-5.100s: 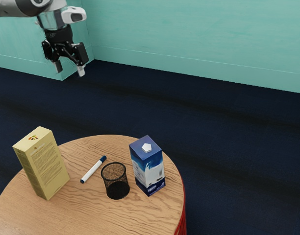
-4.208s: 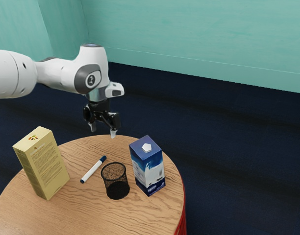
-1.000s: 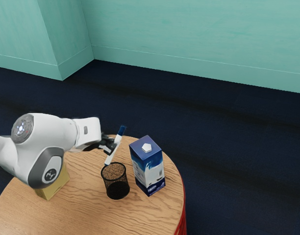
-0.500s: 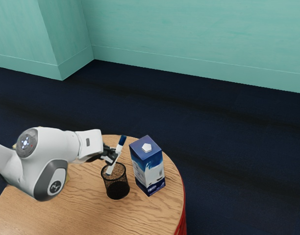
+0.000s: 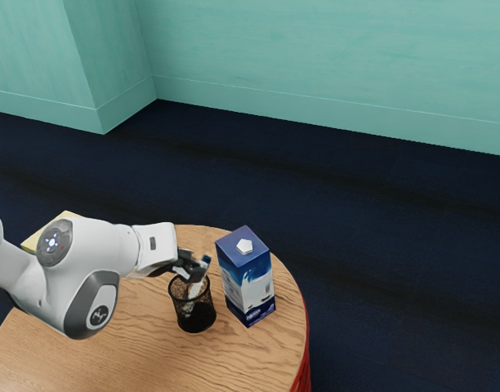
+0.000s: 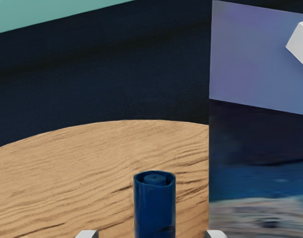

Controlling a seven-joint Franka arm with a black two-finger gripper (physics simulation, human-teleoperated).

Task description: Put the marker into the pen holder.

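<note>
Working remotely, exterior view: my tool [image 5: 194, 273] is at the mouth of the black wire-mesh pen holder [image 5: 196, 317], lower centre-left of the frame. Wrist view: it stands wide, fingertips [image 6: 216, 234] either side of the blue-capped marker [image 5: 194, 291], a gap on each side; it grips nothing. I cannot tell whether it brushes the holder's rim.

Marker: white barrel inside the holder, leaning, blue end up and above the rim. Whether its foot touches the bottom, I cannot tell.

Just beside the holder, toward the exterior view's right, a tall blue-and-white carton [image 5: 248, 282] upright, white faceted cap [image 5: 244, 246] on top. Pale markings low on its printed face; too small for me to read. No brand made out.

At left of frame, a pale yellow box [image 5: 47, 230] behind my arm [image 5: 87, 245], mostly hidden; its print I cannot read. Light emblem [image 5: 100, 316] on the arm's dark joint cover, also illegible.

All on a round wood-grain bench [image 5: 152, 355], red [image 5: 304, 377] below its edge at lower centre-right.
</note>
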